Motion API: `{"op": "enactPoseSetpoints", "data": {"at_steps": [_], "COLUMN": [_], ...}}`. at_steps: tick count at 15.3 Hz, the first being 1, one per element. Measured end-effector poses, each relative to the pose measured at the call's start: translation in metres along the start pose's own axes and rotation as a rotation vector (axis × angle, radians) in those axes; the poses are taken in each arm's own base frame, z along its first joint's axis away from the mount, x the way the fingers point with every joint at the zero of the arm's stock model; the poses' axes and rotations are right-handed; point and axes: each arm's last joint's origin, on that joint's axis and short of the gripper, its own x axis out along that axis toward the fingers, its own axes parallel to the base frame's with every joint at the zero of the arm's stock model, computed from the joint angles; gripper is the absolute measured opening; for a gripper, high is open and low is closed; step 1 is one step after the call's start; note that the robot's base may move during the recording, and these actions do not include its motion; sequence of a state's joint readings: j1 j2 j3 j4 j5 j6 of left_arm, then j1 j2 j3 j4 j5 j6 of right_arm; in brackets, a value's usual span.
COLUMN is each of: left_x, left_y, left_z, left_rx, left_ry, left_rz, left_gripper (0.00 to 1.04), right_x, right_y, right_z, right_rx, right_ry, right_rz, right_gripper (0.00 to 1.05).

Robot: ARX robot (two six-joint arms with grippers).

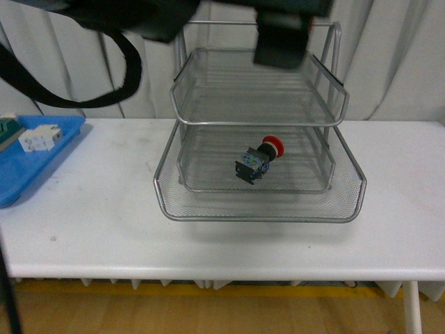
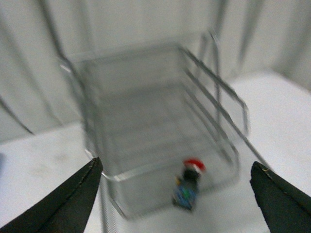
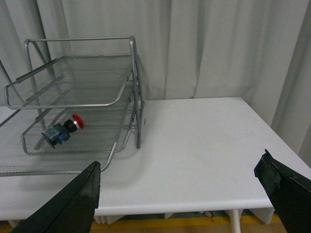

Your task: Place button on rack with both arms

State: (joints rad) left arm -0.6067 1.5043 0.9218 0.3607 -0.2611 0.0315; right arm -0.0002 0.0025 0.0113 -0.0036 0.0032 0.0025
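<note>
The silver wire-mesh rack (image 1: 259, 211) stands mid-table. The button (image 1: 259, 162), red cap on a dark body, lies on its side in the lower tier, cap toward the back right. The left black arm hangs across the top of the front view, above the rack. In the blurred left wrist view, my left gripper (image 2: 175, 162) is open and empty, hanging above and in front of the rack (image 2: 160, 170) with the button (image 2: 188, 185) below it. My right gripper (image 3: 180, 162) is open and empty over bare table to the right of the rack (image 3: 73, 104); the button (image 3: 62, 131) shows through the mesh.
A flat blue tray (image 1: 31, 174) at the table's left edge holds a green-and-cream block (image 1: 8, 128) and a white component (image 1: 39, 138). A thick black cable (image 1: 83, 97) loops at the upper left. Grey curtains close the back. The white table (image 1: 90, 223) ends close in front.
</note>
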Motion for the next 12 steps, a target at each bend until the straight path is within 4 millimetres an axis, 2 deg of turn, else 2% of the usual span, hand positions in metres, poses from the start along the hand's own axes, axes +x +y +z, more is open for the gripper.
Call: {"op": "enactPoseSetpoints", "data": {"at_steps": [1, 3, 6, 8, 12], "left_x": [-0.021, -0.073, -0.106, -0.125, -0.149], "left_y": [0.013, 0.062, 0.081, 0.093, 0.102], "left_z": [-0.003, -0.034, -0.082, -0.094, -0.118], "left_rx": [-0.054, -0.13, -0.116, -0.124, -0.123], "left_ry": [-0.126, -0.227, -0.173, -0.194, -0.183], "left_rz": [0.158, 0.369, 0.342, 0.352, 0.346], "left_gripper": [0.85, 0.59, 0.23, 0.02, 0.02], "right_x": [0.0, 0.0, 0.0, 0.0, 0.0], "right_y": [0.0, 0.0, 0.0, 0.0, 0.0], "right_z": [0.0, 0.0, 0.0, 0.0, 0.0], "right_rx": [0.0, 0.0, 0.0, 0.0, 0.0], "right_ry": [0.0, 0.0, 0.0, 0.0, 0.0], "right_rz": [0.003, 0.002, 0.003, 0.003, 0.003], "right_gripper": [0.98, 0.98, 0.98, 0.98, 0.98]}}
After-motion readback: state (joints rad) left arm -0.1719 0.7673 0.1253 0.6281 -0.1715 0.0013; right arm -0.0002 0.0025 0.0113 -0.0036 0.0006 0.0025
